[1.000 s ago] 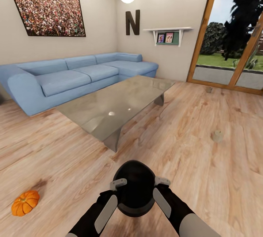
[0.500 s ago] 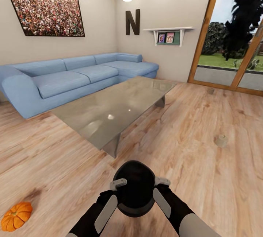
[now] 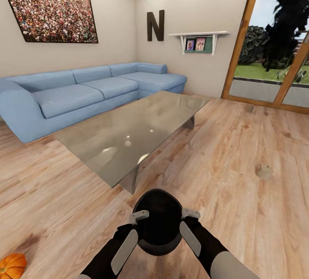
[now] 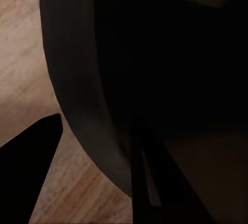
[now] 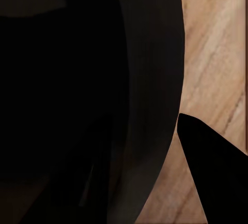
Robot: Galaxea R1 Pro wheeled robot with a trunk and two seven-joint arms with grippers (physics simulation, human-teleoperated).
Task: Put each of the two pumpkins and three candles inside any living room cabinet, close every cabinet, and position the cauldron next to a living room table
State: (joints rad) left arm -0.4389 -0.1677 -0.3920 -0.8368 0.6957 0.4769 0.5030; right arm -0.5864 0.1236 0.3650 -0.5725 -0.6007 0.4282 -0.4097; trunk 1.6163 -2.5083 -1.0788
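Left tool [image 3: 139,216] and right tool [image 3: 191,214] are clamped on opposite rims of the black cauldron [image 3: 156,221] — carried low ahead, likely bound for the floor next to the glass table — with a pumpkin [image 3: 12,266] and candle [image 3: 264,171] on the floor.
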